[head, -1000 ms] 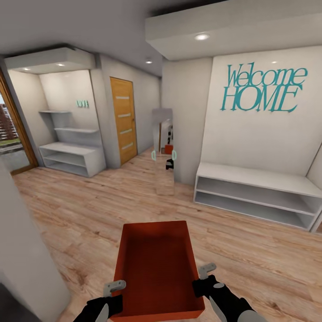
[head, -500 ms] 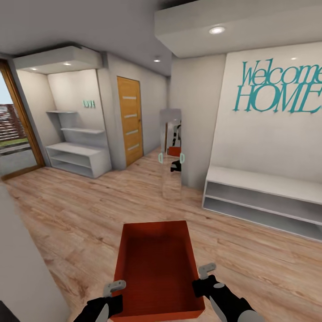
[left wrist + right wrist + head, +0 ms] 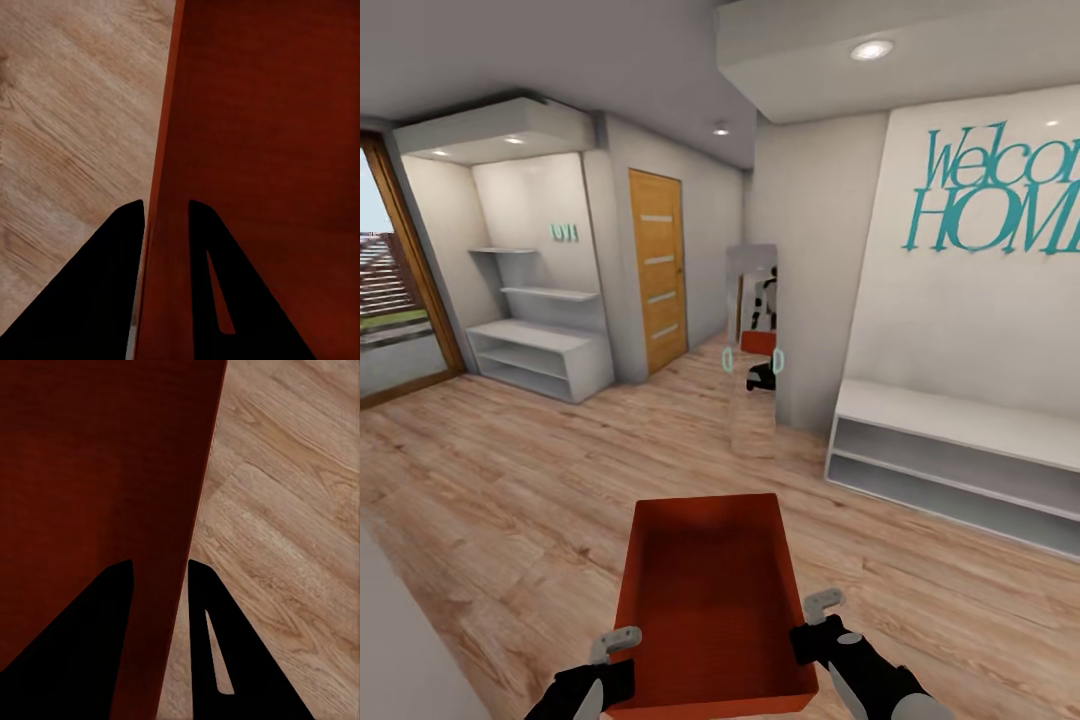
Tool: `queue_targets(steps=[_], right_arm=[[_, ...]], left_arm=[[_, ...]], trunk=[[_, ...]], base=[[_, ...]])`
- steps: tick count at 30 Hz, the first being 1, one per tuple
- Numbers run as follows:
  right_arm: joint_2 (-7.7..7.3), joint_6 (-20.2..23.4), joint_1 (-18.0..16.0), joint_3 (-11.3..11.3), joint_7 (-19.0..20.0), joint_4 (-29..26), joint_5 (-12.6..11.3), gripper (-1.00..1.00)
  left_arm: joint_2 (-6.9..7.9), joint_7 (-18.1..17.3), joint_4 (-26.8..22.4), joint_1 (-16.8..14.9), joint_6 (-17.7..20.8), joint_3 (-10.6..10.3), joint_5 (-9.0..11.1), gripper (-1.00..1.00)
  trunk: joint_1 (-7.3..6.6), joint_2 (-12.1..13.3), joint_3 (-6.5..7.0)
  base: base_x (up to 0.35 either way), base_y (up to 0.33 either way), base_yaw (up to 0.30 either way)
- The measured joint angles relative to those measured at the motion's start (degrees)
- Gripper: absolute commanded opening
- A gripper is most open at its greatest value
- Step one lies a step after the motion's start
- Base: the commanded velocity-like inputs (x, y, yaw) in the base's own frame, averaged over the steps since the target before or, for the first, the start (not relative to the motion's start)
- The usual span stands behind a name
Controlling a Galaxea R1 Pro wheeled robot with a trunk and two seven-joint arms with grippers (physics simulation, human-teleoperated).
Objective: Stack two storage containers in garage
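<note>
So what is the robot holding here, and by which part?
One storage container, pinched by its long side walls: left gripper on one, right gripper on the other.

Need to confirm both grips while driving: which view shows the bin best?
The head view: the whole open-top bin shows, left gripper and right gripper on its side walls. The left wrist view shows one wall between the fingers; the right wrist view shows the opposite wall likewise.

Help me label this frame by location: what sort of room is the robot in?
Probably a home entrance hall: teal "Welcome HOME" lettering above a low white bench shelf, a tall standing mirror, a wooden door, and wood-plank flooring.
</note>
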Motion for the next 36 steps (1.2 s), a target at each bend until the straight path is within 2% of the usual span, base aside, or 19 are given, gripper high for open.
queue_targets(steps=[6,18,27,36], right_arm=[[0.00,0.0,0.0,0.0,0.0,0.0,0.0,-1.00],[-0.01,0.0,0.0,0.0,0.0,0.0,0.0,-1.00],[-0.01,0.0,0.0,0.0,0.0,0.0,0.0,-1.00],[0.00,0.0,0.0,0.0,0.0,0.0,0.0,-1.00]], left_arm=[[0.00,0.0,0.0,0.0,0.0,0.0,0.0,-1.00],[0.00,0.0,0.0,0.0,0.0,0.0,0.0,-1.00],[0.00,0.0,0.0,0.0,0.0,0.0,0.0,-1.00],[0.00,0.0,0.0,0.0,0.0,0.0,0.0,-1.00]], trunk=[[0.00,0.0,0.00],[0.00,0.0,0.00],[0.00,0.0,0.00],[0.00,0.0,0.00]], base=[[0.327,0.000,0.219],[0.327,0.000,0.019],[0.327,0.000,0.188],[0.327,0.000,0.054]])
